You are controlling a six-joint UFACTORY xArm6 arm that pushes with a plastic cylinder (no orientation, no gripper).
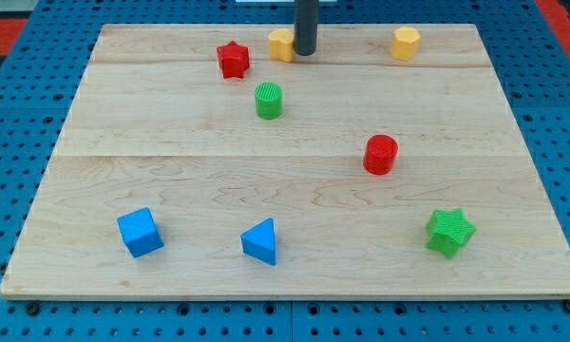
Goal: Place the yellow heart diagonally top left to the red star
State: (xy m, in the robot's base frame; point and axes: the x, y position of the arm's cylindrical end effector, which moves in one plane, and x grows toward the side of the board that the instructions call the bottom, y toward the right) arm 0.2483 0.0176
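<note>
The red star [233, 59] lies near the view's top, left of centre. A yellow block [281, 45], partly hidden by the rod so its shape is unclear, sits just to the star's right and slightly higher. My tip [305, 52] rests against this yellow block's right side. A second yellow block [406, 43], roughly hexagonal, lies further right along the top edge.
A green cylinder [269, 100] lies below the red star. A red cylinder [381, 154] sits right of centre. A blue cube [140, 233], a blue triangle [260, 241] and a green star [449, 232] lie along the bottom of the wooden board [171, 171].
</note>
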